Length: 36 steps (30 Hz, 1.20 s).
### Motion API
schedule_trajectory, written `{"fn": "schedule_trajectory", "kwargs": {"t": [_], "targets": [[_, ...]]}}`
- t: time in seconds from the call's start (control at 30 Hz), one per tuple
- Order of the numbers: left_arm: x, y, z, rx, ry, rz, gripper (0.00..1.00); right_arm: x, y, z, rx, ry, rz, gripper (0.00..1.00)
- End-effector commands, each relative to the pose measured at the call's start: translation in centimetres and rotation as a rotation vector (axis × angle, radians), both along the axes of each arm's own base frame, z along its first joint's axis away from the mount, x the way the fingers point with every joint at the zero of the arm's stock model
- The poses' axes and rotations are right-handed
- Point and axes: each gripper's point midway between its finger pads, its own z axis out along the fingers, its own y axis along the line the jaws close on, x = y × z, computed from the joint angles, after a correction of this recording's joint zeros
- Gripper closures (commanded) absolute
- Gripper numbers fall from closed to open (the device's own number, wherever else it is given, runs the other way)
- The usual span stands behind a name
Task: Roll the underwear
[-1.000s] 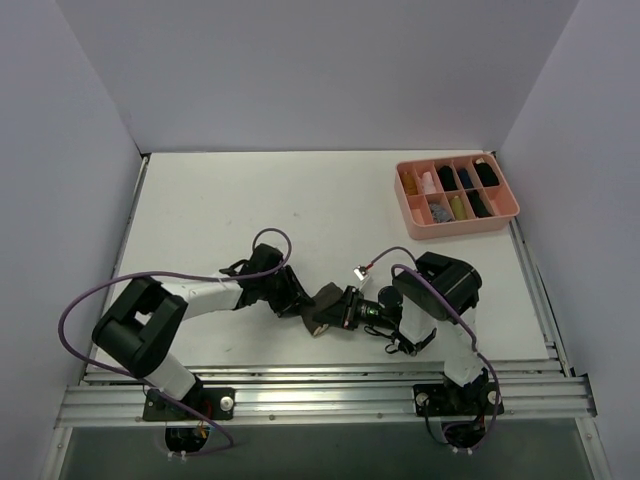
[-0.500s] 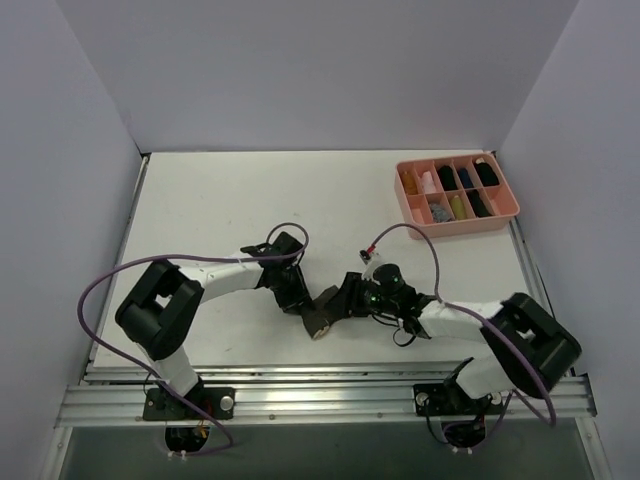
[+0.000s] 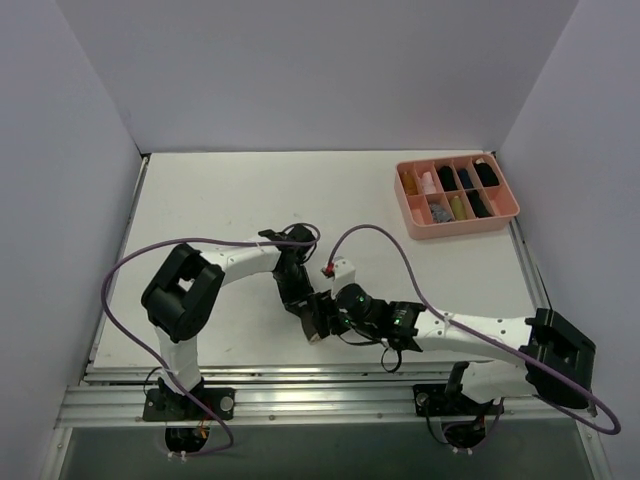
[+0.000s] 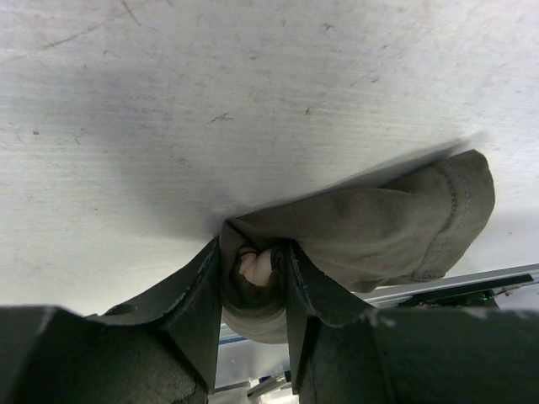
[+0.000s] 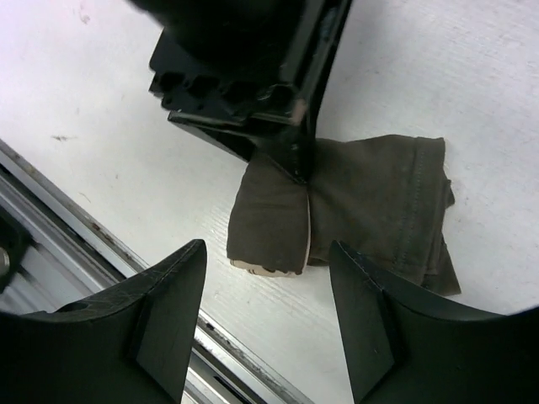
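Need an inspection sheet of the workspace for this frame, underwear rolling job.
Surface: white table, light scuffs.
Job's things: underwear lies folded near the front edge.
Clutter: pink tray of small bundles, far right corner.
Hands: left hand pinches a fold of the underwear; right hand open, raised above it.
Cables: purple cables loop off both arms.
Surroundings: plain walls on three sides; metal rail in front.

You are looking at one underwear [image 5: 370, 202], two grippers, the left gripper [image 4: 253, 257] and the right gripper [image 5: 268, 252], one pink tray [image 3: 456, 229] and one table [image 3: 220, 200]
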Motion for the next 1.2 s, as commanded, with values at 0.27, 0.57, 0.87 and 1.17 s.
{"fn": "schedule_trajectory", "kwargs": {"t": [0.27,0.57,0.87,1.17], "targets": [[-2.1,2.4,-1.4,0.144,0.097,-0.038,0.90,-0.4,2.7,-2.6,-0.301,-0.147,0.040,0.43],[-2.1,2.4,-1.4,0.156,0.104,-0.027,0.91,-1.5,4.7,-5.1,-0.405,-0.156,0.090,0.44],[-2.7,3.3,-1.7,0.187,0.135,0.014,0.90,-2.0,4.0,-7.3,-0.481,-0.145,0.071,0.67],[-2.6,6.8,0.3,0.076,0.093,0.318,0.65,-4.2,1.6,-11.1,-0.323,0.035,0.038,0.99]]}}
